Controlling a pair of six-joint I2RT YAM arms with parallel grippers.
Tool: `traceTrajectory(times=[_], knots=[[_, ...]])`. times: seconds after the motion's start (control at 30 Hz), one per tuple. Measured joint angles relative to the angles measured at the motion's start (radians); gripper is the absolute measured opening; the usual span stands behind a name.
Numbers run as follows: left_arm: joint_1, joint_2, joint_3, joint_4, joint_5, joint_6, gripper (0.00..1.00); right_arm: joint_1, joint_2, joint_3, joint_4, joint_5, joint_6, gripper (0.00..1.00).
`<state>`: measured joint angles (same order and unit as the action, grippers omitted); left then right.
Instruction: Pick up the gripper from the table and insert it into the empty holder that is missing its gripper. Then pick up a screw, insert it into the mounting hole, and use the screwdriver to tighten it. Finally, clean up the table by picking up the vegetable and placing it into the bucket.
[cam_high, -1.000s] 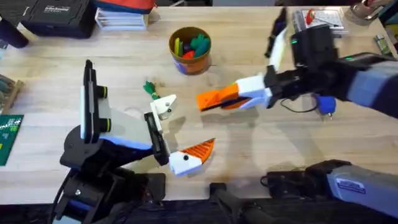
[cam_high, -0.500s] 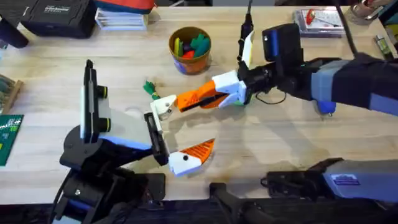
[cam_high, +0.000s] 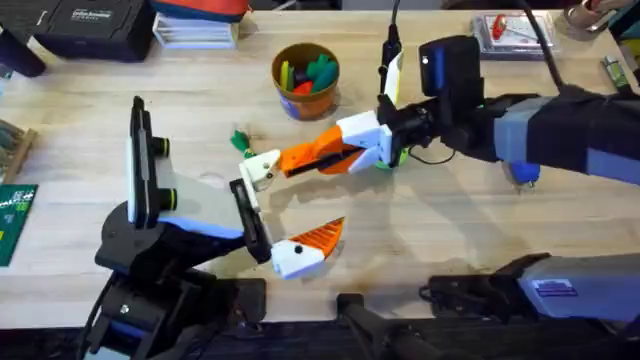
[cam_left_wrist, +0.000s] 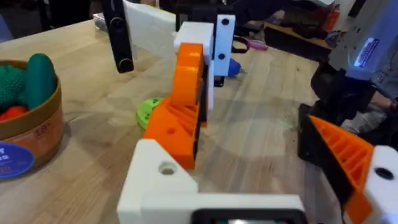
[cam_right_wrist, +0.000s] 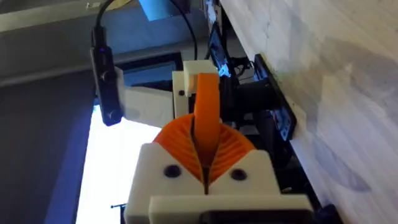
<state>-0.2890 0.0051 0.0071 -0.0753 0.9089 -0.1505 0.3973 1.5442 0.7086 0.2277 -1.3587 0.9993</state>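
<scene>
Gripper (cam_high: 312, 156) tip touching holder (cam_high: 263, 172), right end effector (cam_high: 345, 152) clamped

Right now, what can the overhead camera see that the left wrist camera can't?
Overhead alone: the vegetable lying on the table next to the holder, and the right arm stretched across the table with the right gripper shut on the gripper. Left wrist alone: a close look from the side at the gripper's end, right by the holder's top. Both: the gripper, the holder and the bucket.
</scene>
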Motion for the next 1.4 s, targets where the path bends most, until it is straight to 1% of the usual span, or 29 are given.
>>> traceTrajectory(times=[0.67,0.83,0.97,1.1,1.2,1.4], knots=[[-0.001,0.000,0.000,-0.001,0.019,0.004,0.987,-0.010,0.001,0.000,-0.003,-0.050,-0.002,0.007],[-0.001,0.000,0.000,-0.003,0.019,0.004,0.987,0.000,0.001,0.000,-0.002,-0.017,-0.006,0.007],[0.000,0.000,0.000,-0.003,0.007,-0.009,0.987,0.022,0.001,0.000,0.006,0.024,-0.012,0.007],[0.000,0.000,0.000,-0.003,0.004,-0.026,0.987,0.037,0.023,0.000,0.024,0.034,-0.012,0.006],[0.000,0.002,0.000,-0.004,0.009,-0.042,0.987,0.045,0.048,0.000,0.051,0.026,-0.007,0.006],[0.005,0.002,0.000,-0.003,-0.008,-0.048,0.986,0.057,0.093,0.000,0.190,0.018,0.058,0.006]])
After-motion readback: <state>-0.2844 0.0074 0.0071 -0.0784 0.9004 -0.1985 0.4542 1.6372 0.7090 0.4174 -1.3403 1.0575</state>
